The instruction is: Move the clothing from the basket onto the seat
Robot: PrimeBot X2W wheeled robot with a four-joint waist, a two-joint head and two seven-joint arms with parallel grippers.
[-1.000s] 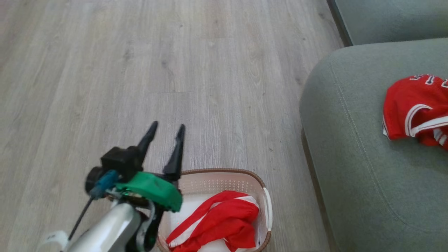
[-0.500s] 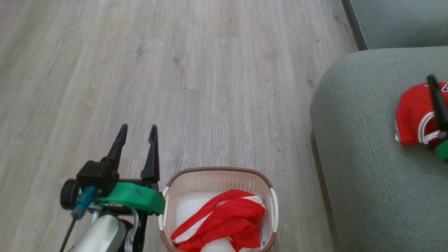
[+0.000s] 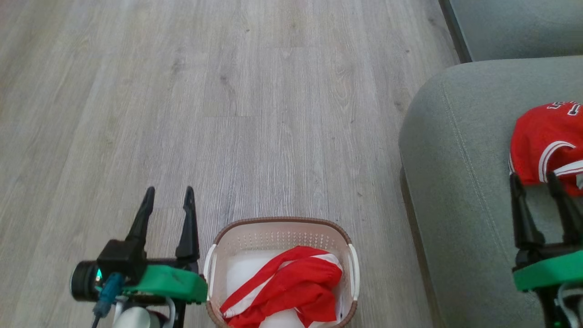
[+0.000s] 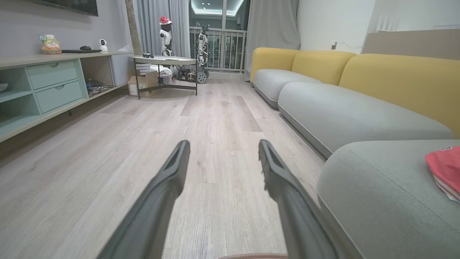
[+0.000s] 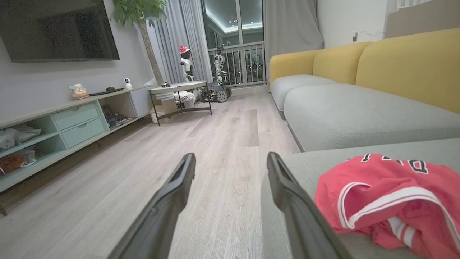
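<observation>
One red garment [image 3: 291, 284] lay crumpled in the basket [image 3: 282, 224] at the bottom centre of the head view, while the second red garment [image 3: 539, 136] lay on the seat [image 3: 455, 191] at the right edge. Both the left jaws, at lower left over bare floor [image 3: 237, 100] just beside the basket, and the right jaws, at lower right over the seat just beside the second garment, stood wide open and held nothing. The thin, shiny fabric would likely slip from a shallow pinch, and a trailing striped fold might catch the woven-look rim and drag or tip the light basket. The right jaws could also snag the garment on the seat and pull it toward the cushion's rounded edge. The floor was pale wood-look plank. Further off, the wrist views showed a yellow-backed sofa [image 4: 395, 75], a low shelf unit [image 4: 54, 82] with pale green drawers, a round table [image 4: 163, 60] and a wall screen [image 5: 57, 28].
</observation>
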